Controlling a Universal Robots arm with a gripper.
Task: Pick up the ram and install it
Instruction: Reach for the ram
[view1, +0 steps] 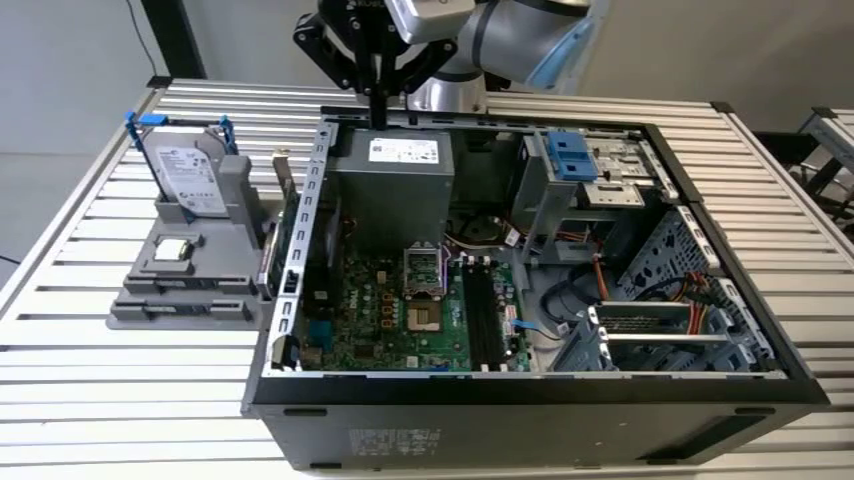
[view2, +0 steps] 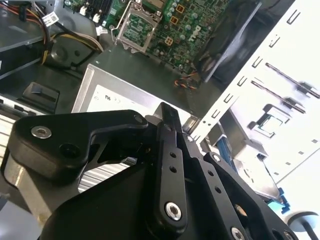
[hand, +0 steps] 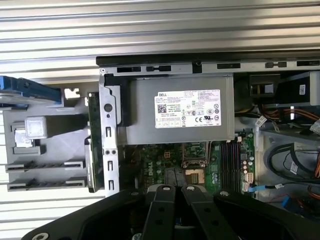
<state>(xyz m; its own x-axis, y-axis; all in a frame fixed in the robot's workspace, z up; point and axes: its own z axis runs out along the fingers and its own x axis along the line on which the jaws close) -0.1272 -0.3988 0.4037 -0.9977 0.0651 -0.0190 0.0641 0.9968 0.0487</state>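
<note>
Well — ram stands on gray holder, outside the case.

Soft, even light fills the exterior view. The slatted silver metal table is bright, while the open black computer case is dimmer inside, darkest along its wall on the exterior view's left. In the second wrist view the grey plastic parts holder is washed out almost white. In the first wrist view the white paper label glares mildly.
</note>
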